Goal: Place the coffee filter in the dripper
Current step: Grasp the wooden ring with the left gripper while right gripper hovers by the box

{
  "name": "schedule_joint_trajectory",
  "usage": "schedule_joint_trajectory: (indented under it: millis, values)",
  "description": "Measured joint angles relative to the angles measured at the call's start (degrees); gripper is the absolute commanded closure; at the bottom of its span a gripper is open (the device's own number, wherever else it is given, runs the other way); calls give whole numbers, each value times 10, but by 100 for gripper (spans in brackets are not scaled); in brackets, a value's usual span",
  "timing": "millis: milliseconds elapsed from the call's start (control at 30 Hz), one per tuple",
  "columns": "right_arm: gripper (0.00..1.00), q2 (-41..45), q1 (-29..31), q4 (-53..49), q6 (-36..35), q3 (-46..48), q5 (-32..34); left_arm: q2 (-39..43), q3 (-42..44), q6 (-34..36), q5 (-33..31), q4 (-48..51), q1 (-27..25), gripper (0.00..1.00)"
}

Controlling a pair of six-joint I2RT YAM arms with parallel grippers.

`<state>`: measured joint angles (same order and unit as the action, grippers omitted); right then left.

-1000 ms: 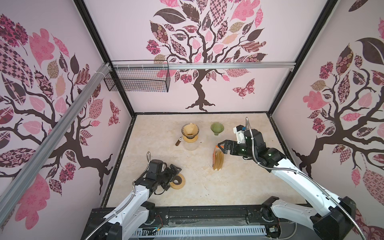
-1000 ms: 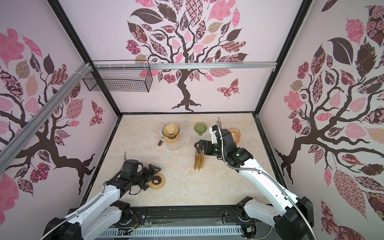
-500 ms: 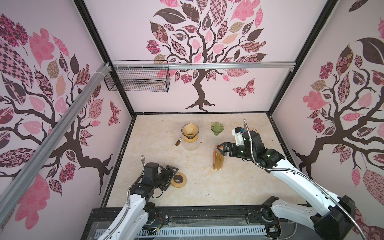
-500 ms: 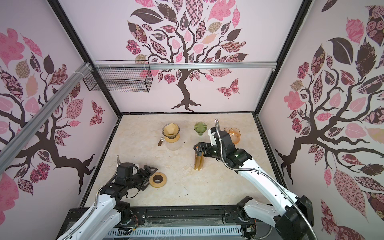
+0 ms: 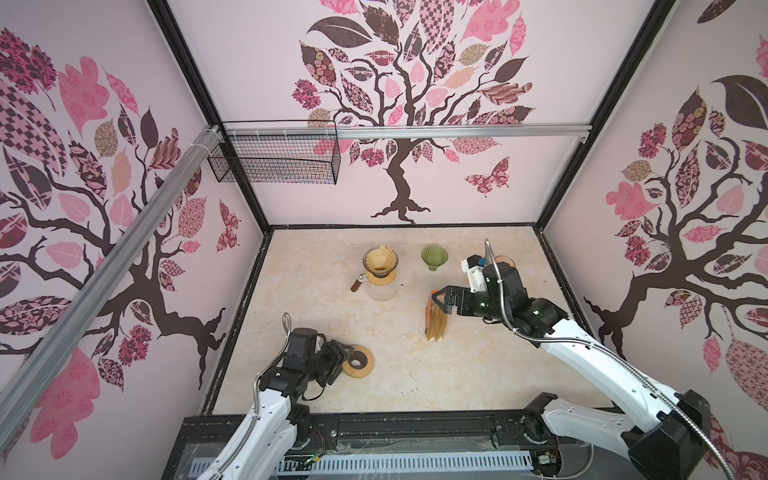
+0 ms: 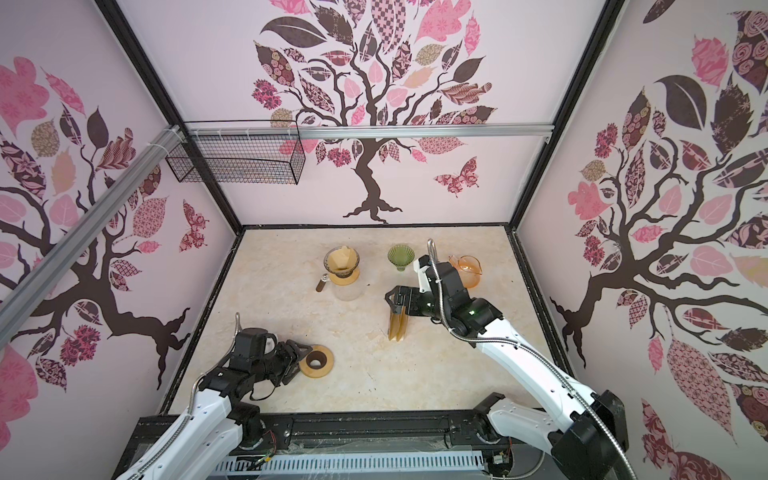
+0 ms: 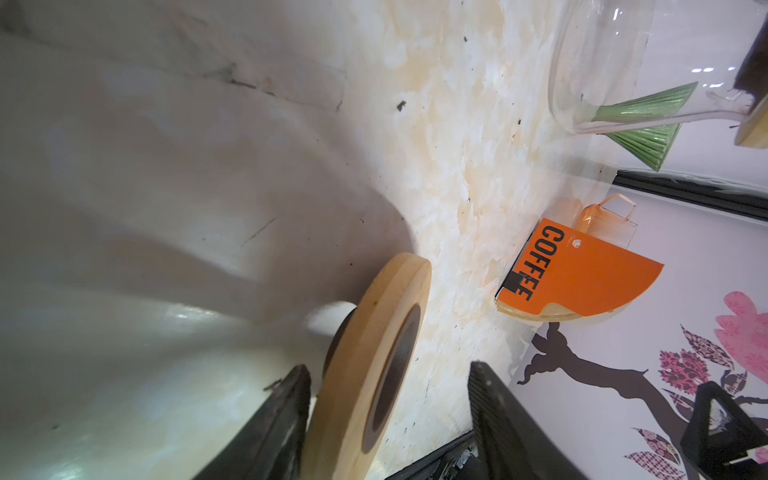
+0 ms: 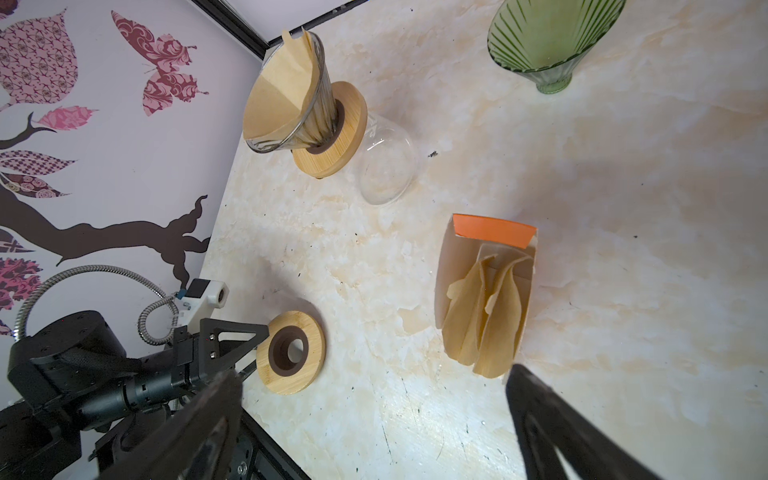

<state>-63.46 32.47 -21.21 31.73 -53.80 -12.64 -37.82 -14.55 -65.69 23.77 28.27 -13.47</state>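
Now L fingers (image 7: 286, 415) half-spread round wooden ring (image 7: 365, 332) rim, one touching, other apart; R fingers (image 8: 540, 415) wide apart over filter box (image 8: 453, 257), gripping nothing.

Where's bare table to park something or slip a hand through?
Bare table: front strip between wooden ring and right arm; back-left corner beside the carafe; middle gap between carafe, ring and filter box. Crowded: back right, where green dripper, orange jug and right pincer bunch.
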Motion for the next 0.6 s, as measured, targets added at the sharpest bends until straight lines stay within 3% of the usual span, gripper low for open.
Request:
schedule_joint_trajectory:
  millis: [600]
  values:
    - [0, -5, 9, 0, 0, 0, 0, 7, 0, 7, 9, 14, 0, 73]
